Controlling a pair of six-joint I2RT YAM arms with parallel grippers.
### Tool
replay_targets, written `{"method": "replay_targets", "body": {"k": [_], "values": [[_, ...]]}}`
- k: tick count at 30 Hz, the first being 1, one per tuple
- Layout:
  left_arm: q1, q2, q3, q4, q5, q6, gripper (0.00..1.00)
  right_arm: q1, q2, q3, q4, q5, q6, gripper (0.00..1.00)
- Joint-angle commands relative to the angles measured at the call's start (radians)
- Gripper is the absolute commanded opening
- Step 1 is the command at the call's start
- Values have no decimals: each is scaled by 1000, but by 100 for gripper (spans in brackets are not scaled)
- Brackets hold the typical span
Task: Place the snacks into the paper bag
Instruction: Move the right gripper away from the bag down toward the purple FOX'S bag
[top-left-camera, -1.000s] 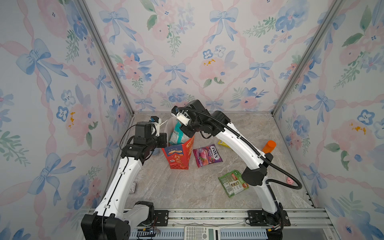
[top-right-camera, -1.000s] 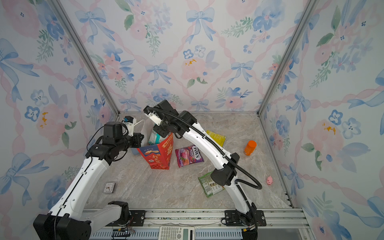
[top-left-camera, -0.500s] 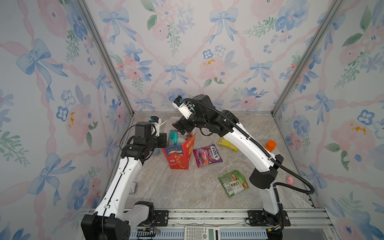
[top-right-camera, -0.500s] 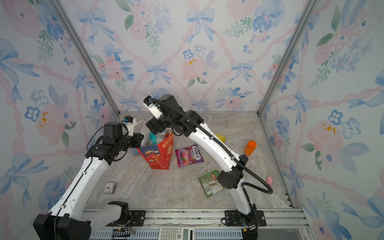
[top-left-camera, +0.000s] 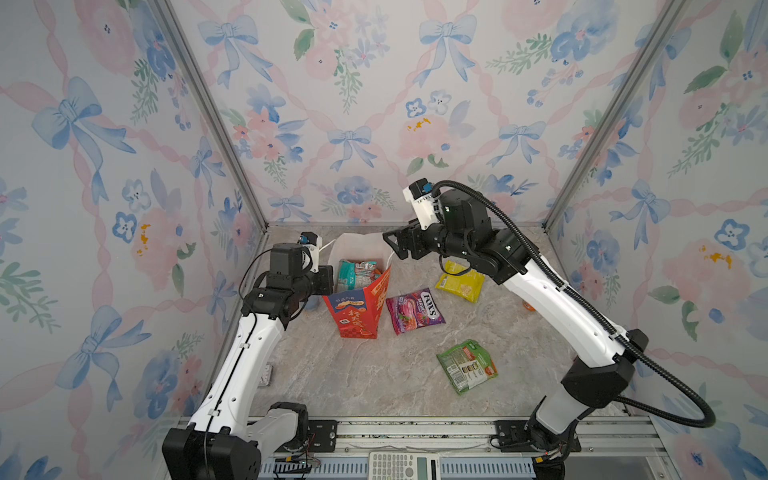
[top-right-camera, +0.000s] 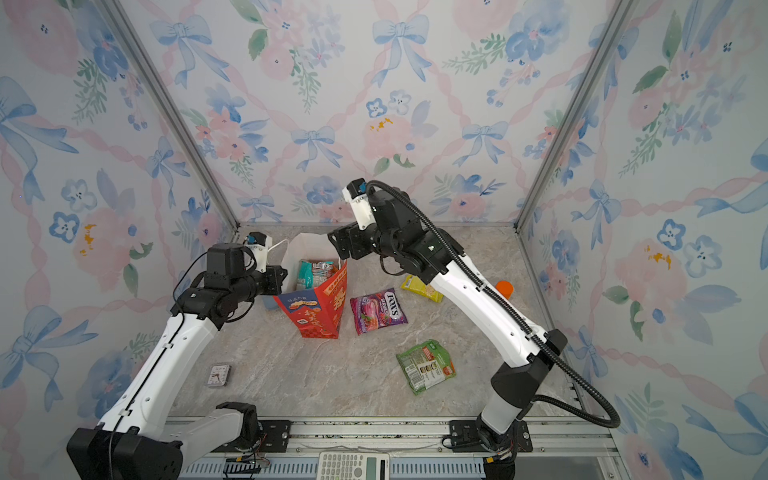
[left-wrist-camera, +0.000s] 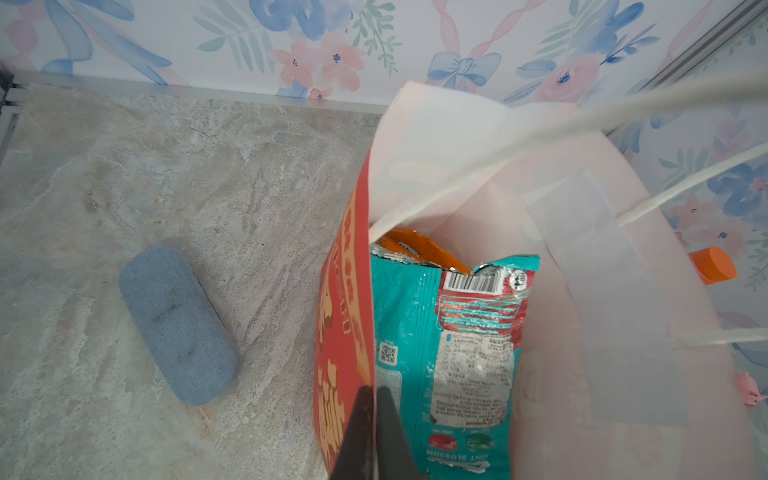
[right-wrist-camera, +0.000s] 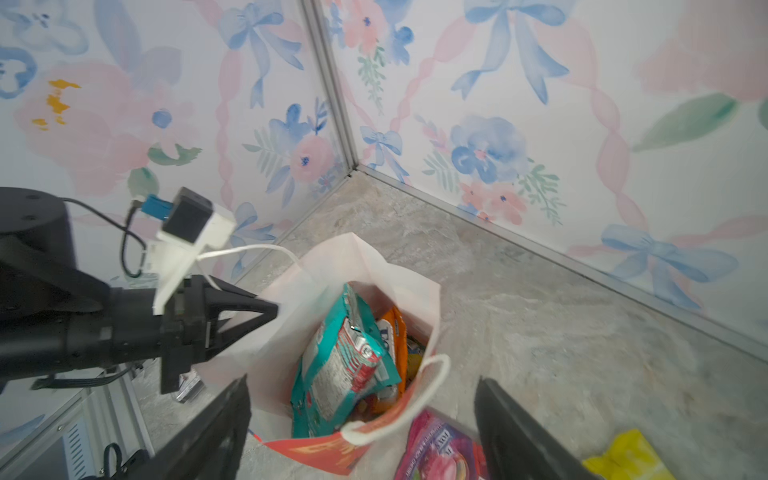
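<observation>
Red paper bag (top-left-camera: 358, 318) stands upright near the tabletop's (top-left-camera: 353, 382) back left corner, teal packet (top-left-camera: 353, 272) inside; purple FOX'S packet (top-left-camera: 415, 311), yellow packet (top-left-camera: 460, 283) and green packet (top-left-camera: 467, 365) lie outside; left gripper (left-wrist-camera: 374, 392) pinches the bag's rim; right gripper (right-wrist-camera: 361, 395) hovers over it, jaws apart.

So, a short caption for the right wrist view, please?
Open right tool above the paper bag, which holds a teal packet and an orange packet; left tool pinches its rim.

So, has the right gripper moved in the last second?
Yes. The right gripper, now open, has shifted rightward from over the mouth of the paper bag to its right rim.
</observation>
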Motion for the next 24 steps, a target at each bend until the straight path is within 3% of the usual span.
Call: {"method": "replay_targets", "body": {"k": [1, 7, 11, 24], "values": [[7, 1, 24, 26, 7, 20, 0, -48, -107, -147, 38, 54, 109, 84], [8, 3, 25, 26, 6, 17, 0, -160, -260, -455, 39, 73, 216, 79], [8, 8, 29, 25, 6, 17, 0, -230, -283, -595, 25, 58, 255, 74], [7, 10, 30, 26, 17, 9, 0, -247, -50, -632, 34, -5, 203, 62]]}}
